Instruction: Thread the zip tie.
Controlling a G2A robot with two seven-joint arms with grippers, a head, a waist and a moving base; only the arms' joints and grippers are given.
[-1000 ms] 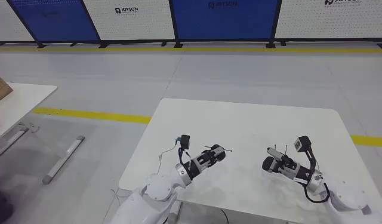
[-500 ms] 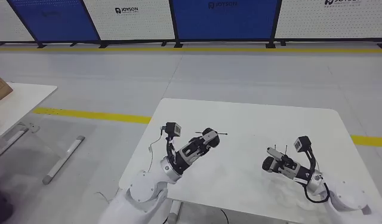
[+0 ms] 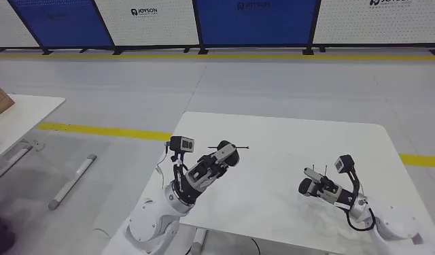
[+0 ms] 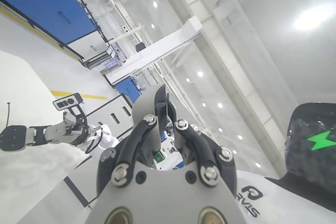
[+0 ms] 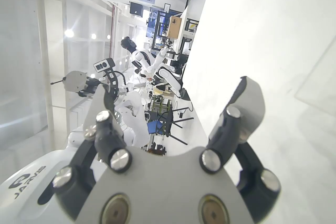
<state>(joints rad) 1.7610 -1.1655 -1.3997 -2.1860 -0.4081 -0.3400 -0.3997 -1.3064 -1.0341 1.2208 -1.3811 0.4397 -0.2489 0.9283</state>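
Note:
A thin black zip tie [image 3: 240, 147] sticks out sideways from my left gripper [image 3: 229, 149], which is shut on it above the left half of the white table [image 3: 285, 136]. In the left wrist view the tie [image 4: 167, 110] runs as a fine line between the closed fingertips. From the right wrist view the left gripper [image 5: 74, 81] is far off, the tie's end [image 5: 55, 83] poking out of it. My right gripper [image 3: 306, 179] lies low over the table's right front, open with nothing between its fingers [image 5: 245, 88]. A short black stalk [image 3: 325, 166] rises beside it.
The table's front edge runs close under both arms. A second white table [image 3: 27, 112] stands far left, across grey floor marked by a yellow line [image 3: 102, 130]. Blue and white panels [image 3: 255, 13] close off the back.
My left arm has swung left and toward the table's back, carrying the zip tie with it. The right arm has stayed where it was.

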